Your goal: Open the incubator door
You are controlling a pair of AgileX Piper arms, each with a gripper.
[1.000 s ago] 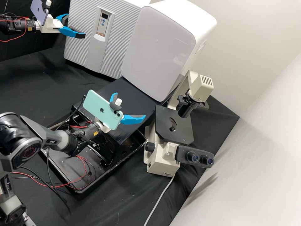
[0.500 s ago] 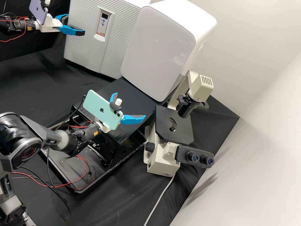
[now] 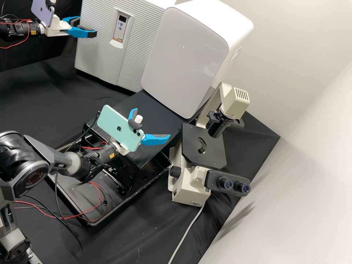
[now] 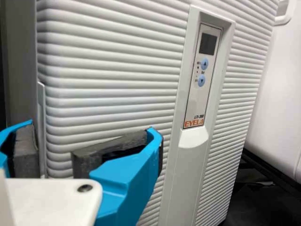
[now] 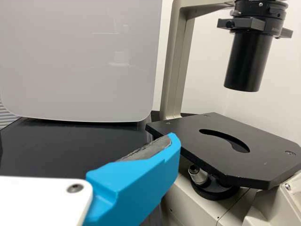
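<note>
My left gripper (image 3: 87, 26) is open, fingers apart, at the front of the light grey ribbed box incubator (image 3: 96, 51), by its side edge. Contact: can't tell. Incubator stands on the black cloth-covered surface (image 3: 40, 88), beside the rounded white cabinet (image 3: 187, 55); door looks closed. My right gripper (image 3: 152, 123) is also spread, holding nothing, near the beige microscope with black stage (image 3: 190, 183).
</note>
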